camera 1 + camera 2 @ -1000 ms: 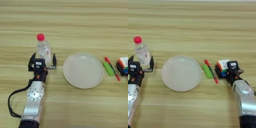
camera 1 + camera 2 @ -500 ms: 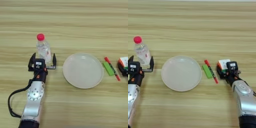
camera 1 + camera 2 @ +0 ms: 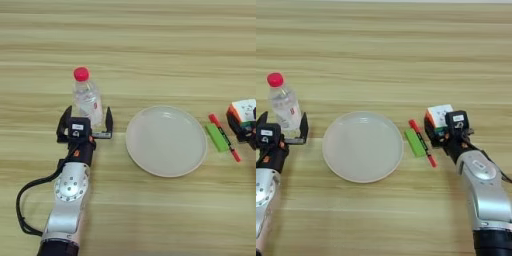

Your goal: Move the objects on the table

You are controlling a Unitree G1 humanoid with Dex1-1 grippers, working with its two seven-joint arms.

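Item: small clear plastic bottle with red cap (image 3: 88, 98), upright on the wide light-brown wood-grain tabletop (image 3: 150, 45). It is placed just ahead of the left gripper (image 3: 85, 121), its base between the two spread black fingers (image 3: 108, 121); no contact can be made out. Long axis vertical. The left arm is extended straight up the table from the near edge, wrist level.

Item: multicoloured puzzle cube with white face (image 3: 440, 119), at the table's right. The right gripper (image 3: 448, 131) is set against its near side; the cube is clamped. The right forearm is angled in from the lower right.

Item: slim red marker pen (image 3: 422, 142), lying diagonally, beside a small green block (image 3: 415, 142), left of the cube.

Item: round white plate (image 3: 363, 146), central, between both arms.
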